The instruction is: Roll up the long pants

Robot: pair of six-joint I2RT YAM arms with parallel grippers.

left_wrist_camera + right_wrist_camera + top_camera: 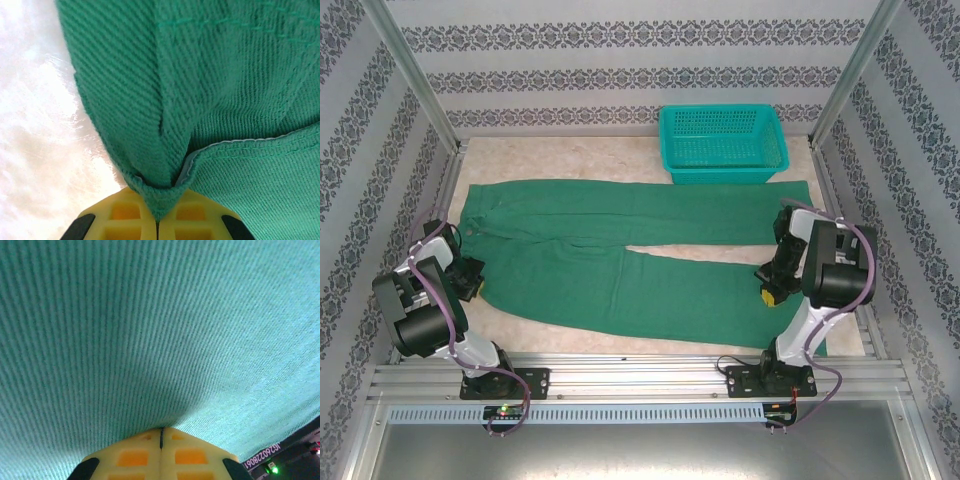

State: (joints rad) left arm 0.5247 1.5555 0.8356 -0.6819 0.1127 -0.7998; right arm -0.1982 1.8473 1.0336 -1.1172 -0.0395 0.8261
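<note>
I observe the pants [620,255]: plain green twill, spread flat and unrolled, lying just in front of the basket [720,175]. The waist lies well left of the basket; both legs run right, parted by a narrow gap. One waist corner is bunched into a raised fold.

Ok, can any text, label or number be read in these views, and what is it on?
"1626022806": white digits on a dark strip at the lower right of the right wrist view, beside a green light. The string is tilted and cut off at one end, so the reading is uncertain.
long pants: no print or label to be seen.
basket: no print or label to be seen.
</note>
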